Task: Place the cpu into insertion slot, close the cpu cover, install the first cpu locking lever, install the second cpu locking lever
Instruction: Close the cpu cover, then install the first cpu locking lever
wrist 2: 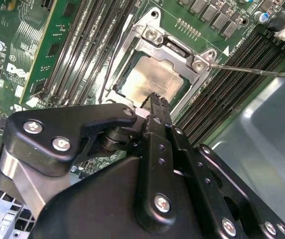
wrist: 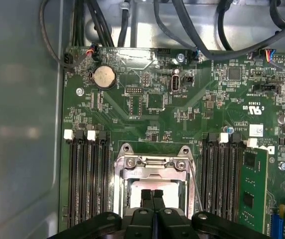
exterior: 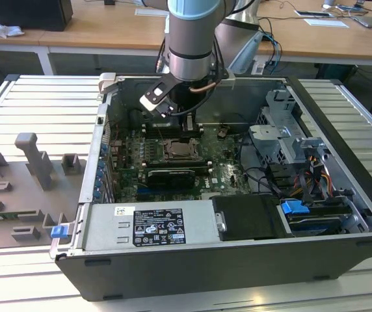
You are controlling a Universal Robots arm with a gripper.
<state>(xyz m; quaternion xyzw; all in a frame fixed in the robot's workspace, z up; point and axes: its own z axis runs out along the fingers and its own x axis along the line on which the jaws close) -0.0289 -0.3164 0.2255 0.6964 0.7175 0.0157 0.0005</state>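
Note:
The cpu point(wrist 2: 147, 79) lies flat in the insertion slot point(exterior: 179, 151), its pale silvery top showing in both wrist views point(wrist: 134, 191). The silver cpu cover point(wrist: 152, 162) lies down around it as a frame point(wrist 2: 195, 82). My gripper point(wrist: 152, 193) is shut with nothing between its black fingers. Its tips point(wrist 2: 156, 98) hang right over the near edge of the cpu, and I cannot tell if they touch it. A thin wire locking lever point(wrist 2: 252, 69) sticks out from one corner of the socket and runs along its side point(wrist: 196, 191). In the exterior view the gripper point(exterior: 189, 133) reaches down into the open case.
Black memory slots flank the socket on both sides, one holding a green card point(wrist: 252, 189). Cables point(wrist: 197, 35) cross the board's far end. The drive cage point(exterior: 290, 149) and power supply point(exterior: 153, 227) crowd the case. A grey fixture tray point(exterior: 23, 188) lies outside, at the exterior view's left.

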